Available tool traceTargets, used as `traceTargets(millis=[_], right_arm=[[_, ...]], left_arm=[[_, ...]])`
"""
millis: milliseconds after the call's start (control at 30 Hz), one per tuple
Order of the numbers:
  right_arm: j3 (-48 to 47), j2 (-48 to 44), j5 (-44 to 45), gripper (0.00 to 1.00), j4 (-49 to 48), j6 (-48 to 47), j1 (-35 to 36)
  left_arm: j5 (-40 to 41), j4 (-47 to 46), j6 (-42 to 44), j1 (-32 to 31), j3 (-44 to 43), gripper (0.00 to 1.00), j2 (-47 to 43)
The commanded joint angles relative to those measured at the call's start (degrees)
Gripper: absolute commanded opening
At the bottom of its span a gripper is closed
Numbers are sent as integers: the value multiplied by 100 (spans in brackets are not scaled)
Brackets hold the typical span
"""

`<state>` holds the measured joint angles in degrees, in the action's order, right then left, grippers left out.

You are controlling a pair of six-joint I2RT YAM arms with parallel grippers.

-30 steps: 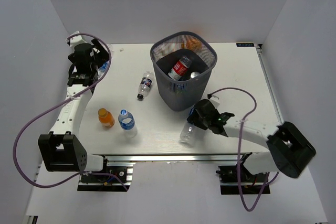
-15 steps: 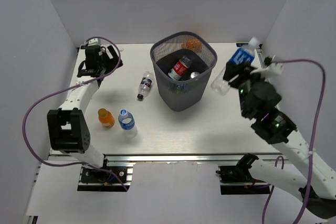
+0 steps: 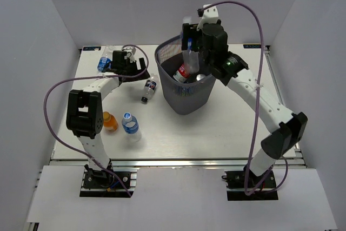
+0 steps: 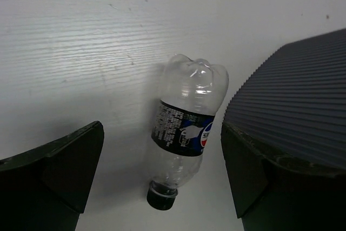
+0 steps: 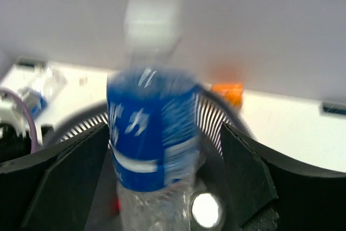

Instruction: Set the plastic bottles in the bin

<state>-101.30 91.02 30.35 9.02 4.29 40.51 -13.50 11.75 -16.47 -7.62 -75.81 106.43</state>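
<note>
The bin (image 3: 186,100), dark grey mesh, stands at the table's back middle with a red-label bottle (image 3: 186,70) inside. My right gripper (image 3: 193,40) hangs open over its rim. Between its spread fingers a blurred blue-label bottle (image 5: 151,133) points cap-up above the bin (image 5: 219,114), with a gap on its right side. My left gripper (image 4: 162,169) is open above a clear dark-label bottle (image 4: 186,133) that lies on the table beside the bin wall (image 4: 303,96). From the top view this bottle (image 3: 149,87) lies left of the bin, my left gripper (image 3: 136,70) just behind it.
An orange bottle (image 3: 108,121) and a blue-label bottle (image 3: 130,126) sit at the front left. Another blue-label bottle (image 3: 104,63) lies at the back left behind my left arm. An orange object (image 5: 227,91) shows beyond the bin. White walls surround the table.
My right arm swung from the right side to above the bin with the blue-label bottle, and its jaws opened. My left arm moved right toward the dark-label bottle.
</note>
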Motion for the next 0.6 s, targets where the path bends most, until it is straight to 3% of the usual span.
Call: traceTargets(millis=[0,100,200,267,400,567], right_arm=[[-320,-164,-1214,89,267,502,-500],[-504,-120,-1785,89,416,659,-763],[-549,-137,-3344,90,426,1151,-1386],[-497,-190,-3771,89,321,1415,-1895],[-120,-479,-4220,89,110,1758,-2503],[1212,-1287,-4423,89,-294,2066,-3381]], left_arm=[[-268,134,486,-99,-355,98,88],[-206,179,645,-196,-461,98,255],[-285,249,794,-284,-539,98,448],[-119,354,864,-380,-610,98,527],[-101,451,944,-477,-707,98,677],[-100,460,935,-548,-742,98,861]])
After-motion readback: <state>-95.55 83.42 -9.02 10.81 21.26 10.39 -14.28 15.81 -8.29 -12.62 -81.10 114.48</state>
